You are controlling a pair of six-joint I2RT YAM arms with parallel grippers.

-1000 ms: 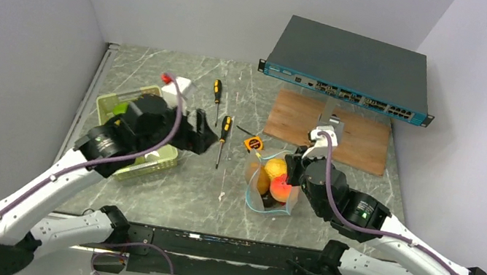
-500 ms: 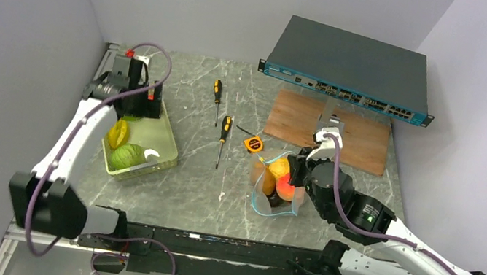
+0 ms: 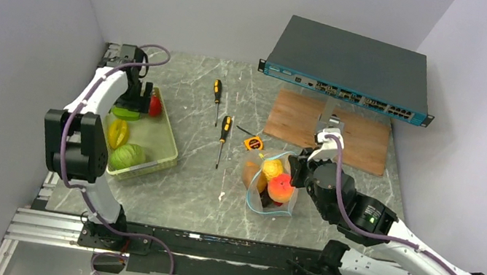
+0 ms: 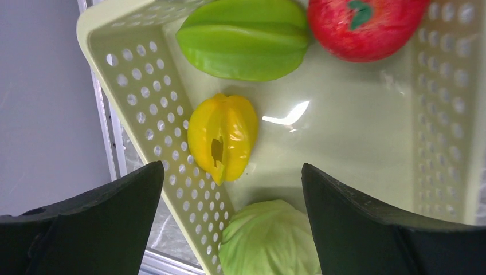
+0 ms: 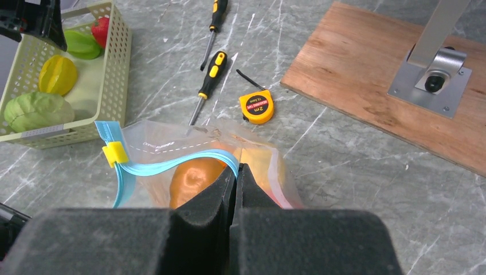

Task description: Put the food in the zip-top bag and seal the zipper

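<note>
**Jaws over the tray and on the bag mouth**

Left jaws stand wide apart and grasp nothing; they hang over the far end of the tray. Right jaws are clenched on the zipper (image 5: 172, 165) of the zip-top bag (image 5: 166, 143), pinching the teal strip where it bends above the fruit inside.

- Table (image 3: 196, 182): grey marbled top that carries everything listed below.
- Network switch (image 3: 351, 70): dark box at the far right of the table.
- Board (image 3: 365, 146): wooden, lying just in front of the switch, with a metal bracket (image 5: 435, 63) standing on it.
- Tray (image 4: 155, 114): pale green with perforated walls, at the left edge of the table and well apart from the bag.
- Zip-top bag: clear, near the middle of the table in front of the board. Its mouth is unsealed, and a yellow slider (image 5: 114, 153) sits at the free end of the zipper.
- Food in the bag: an orange fruit (image 3: 258, 178), a yellow-orange fruit (image 3: 273, 166) and a red fruit (image 3: 281, 186), packed against one another.
- Food in the tray: a green cabbage (image 4: 269, 238) at the near end and a yellow starfruit (image 4: 222, 137) close to the left wall. A green starfruit (image 4: 246, 37) and a red apple (image 4: 367, 26) lie side by side at the far end.
- Screwdrivers: two, with black-and-yellow handles, one (image 3: 217, 91) beyond the other (image 3: 225, 129), on the table between tray and board.
- Tape measure (image 5: 256, 106): yellow and black, just beyond the bag.
</note>
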